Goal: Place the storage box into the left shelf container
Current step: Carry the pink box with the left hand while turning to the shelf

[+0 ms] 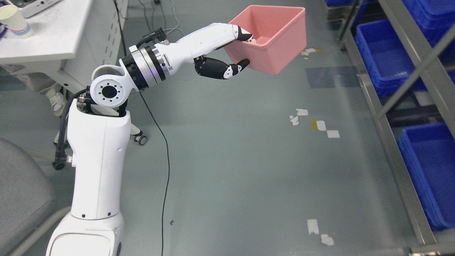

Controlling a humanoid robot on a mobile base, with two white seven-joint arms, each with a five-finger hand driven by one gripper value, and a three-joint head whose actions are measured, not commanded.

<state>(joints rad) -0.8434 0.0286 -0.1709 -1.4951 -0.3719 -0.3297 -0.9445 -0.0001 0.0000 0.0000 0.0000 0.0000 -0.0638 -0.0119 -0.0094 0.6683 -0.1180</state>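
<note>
A pink storage box (275, 39) hangs in the air above the grey floor, tilted, with its open top facing me. My left hand (239, 49) is shut on its near left wall: the fingers (243, 35) hook over the rim into the box and the thumb (234, 68) presses the outer wall below. The left arm reaches up from the lower left. Blue shelf containers (382, 57) sit in a metal rack (391, 142) along the right edge, to the right of the box and apart from it.
A white desk (53, 39) with a paper cup (16, 21) stands at the upper left, and a grey chair (21, 199) at the lower left. A black cable (165, 170) runs down the floor. Tape scraps (320, 124) dot the floor. Another blue container (432, 170) sits lower right.
</note>
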